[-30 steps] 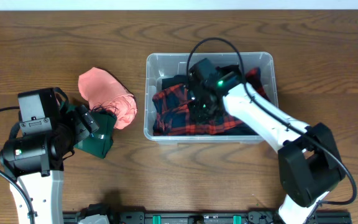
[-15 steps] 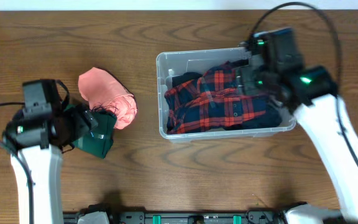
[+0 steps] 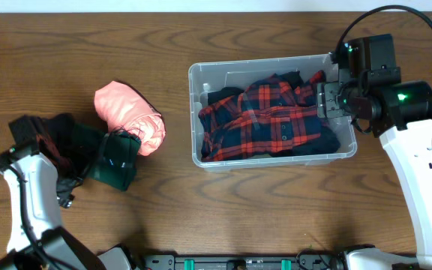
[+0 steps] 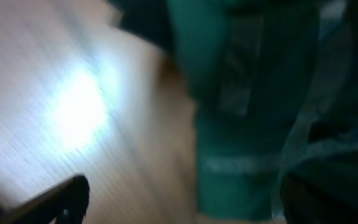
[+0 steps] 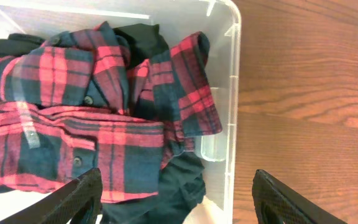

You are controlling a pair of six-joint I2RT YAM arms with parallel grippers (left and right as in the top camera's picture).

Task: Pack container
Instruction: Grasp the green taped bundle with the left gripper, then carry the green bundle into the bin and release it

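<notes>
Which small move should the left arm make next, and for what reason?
Probably close the left gripper on the dark green garment. Its fingers look apart with green cloth between them, though that view is blurred. The garment lies on the table, outside the container, which holds a plaid shirt.

A salmon-pink garment (image 3: 130, 116) lies bunched on the wooden bench (image 3: 88, 45). A dark green garment (image 3: 122, 171) touches its lower left, and a red-and-navy plaid shirt (image 3: 276, 120) lies well to its right.

Red-and-navy plaid shirt (image 3: 276, 112), salmon cloth (image 3: 126, 112)
</notes>
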